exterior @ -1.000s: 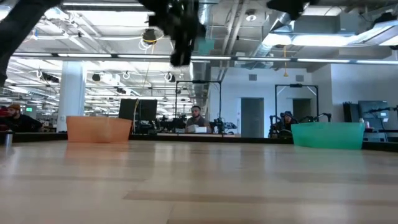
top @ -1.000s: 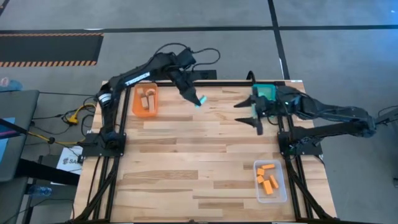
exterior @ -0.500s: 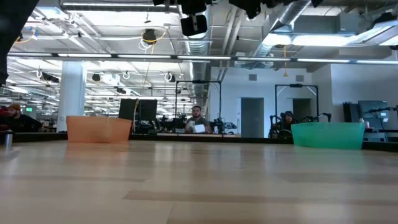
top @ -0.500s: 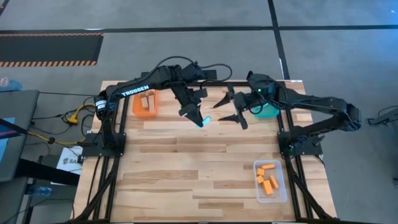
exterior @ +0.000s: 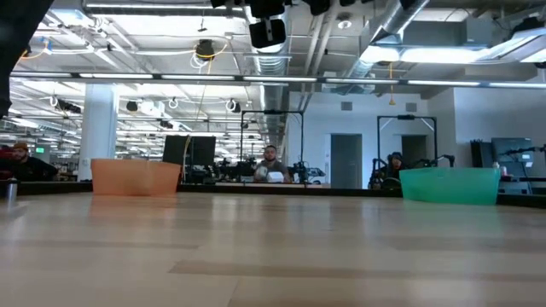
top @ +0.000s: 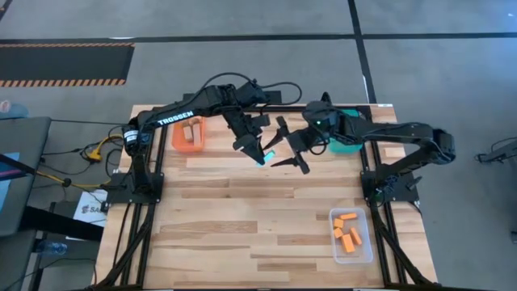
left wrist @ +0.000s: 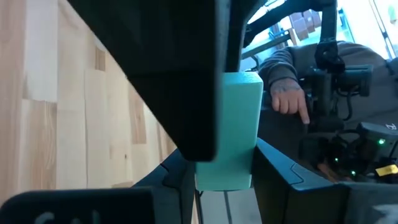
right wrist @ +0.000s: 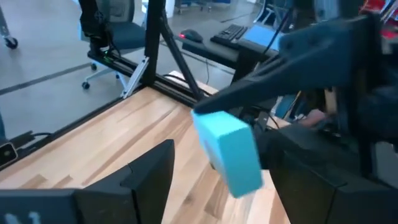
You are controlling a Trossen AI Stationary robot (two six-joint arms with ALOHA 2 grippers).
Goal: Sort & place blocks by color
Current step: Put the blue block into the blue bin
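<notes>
High view — arms meeting mid-table

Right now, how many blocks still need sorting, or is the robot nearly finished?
Nearly finished, it seems. Done: orange blocks lie in the clear tray, pale wood blocks in the orange tray. In hand: the left gripper holds a light blue block above the table, and the open right gripper reaches for it. Left: getting it into the teal tray. No loose blocks show.
</notes>
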